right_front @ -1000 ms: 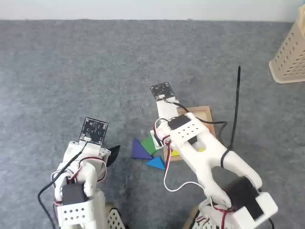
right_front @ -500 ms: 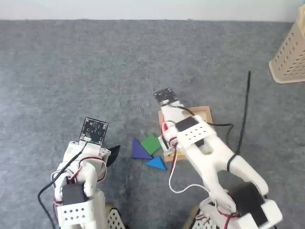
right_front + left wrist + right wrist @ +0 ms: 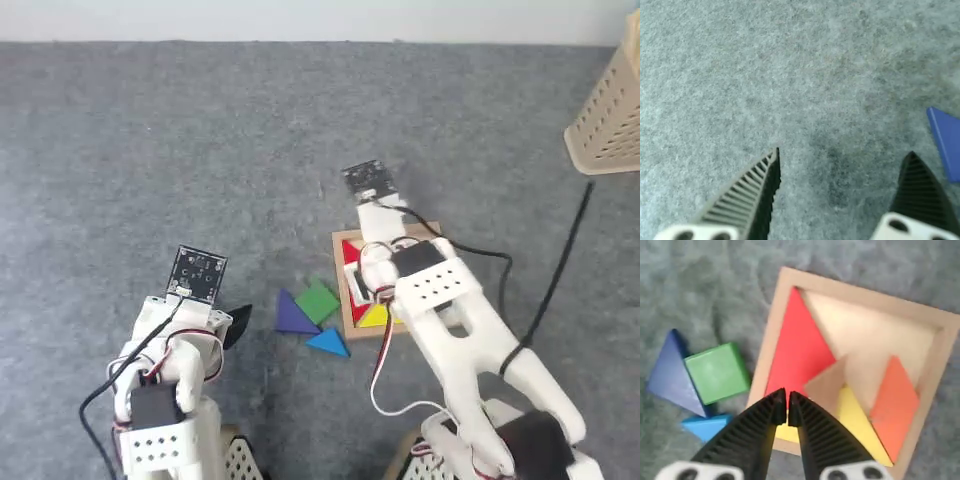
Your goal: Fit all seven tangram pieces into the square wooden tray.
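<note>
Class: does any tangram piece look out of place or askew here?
Yes: the green square, dark blue triangle and light blue triangle lie on the carpet beside the wooden tray, not inside it.

Indoor room, kind unclear: grey felt-like surface (image 3: 150,130), slotted beige basket (image 3: 610,110).

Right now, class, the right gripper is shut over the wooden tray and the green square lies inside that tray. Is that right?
Not quite. The green square lies outside the wooden tray, on the carpet against the dark blue triangle, as the right wrist view shows. The right gripper is indeed shut over the wooden tray.
</note>
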`<act>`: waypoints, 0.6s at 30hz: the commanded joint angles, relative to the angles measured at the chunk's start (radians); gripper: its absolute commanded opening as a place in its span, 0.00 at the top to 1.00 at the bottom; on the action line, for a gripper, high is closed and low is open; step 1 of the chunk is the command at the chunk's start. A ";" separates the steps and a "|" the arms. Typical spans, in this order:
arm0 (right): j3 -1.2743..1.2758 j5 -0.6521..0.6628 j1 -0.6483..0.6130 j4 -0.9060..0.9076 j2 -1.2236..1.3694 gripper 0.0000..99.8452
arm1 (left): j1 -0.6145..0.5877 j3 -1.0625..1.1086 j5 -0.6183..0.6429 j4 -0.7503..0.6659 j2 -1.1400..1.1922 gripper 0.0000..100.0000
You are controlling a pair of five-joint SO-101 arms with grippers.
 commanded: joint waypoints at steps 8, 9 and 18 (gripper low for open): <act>-0.034 0.025 0.038 -0.107 0.137 0.99 | 0.002 -0.005 -0.002 0.005 -0.015 0.65; -0.034 0.026 0.054 -0.111 0.150 0.99 | 0.002 -0.005 -0.002 0.005 -0.015 0.65; -0.031 0.091 0.171 -0.147 0.179 0.99 | 0.002 -0.005 -0.002 0.005 -0.015 0.65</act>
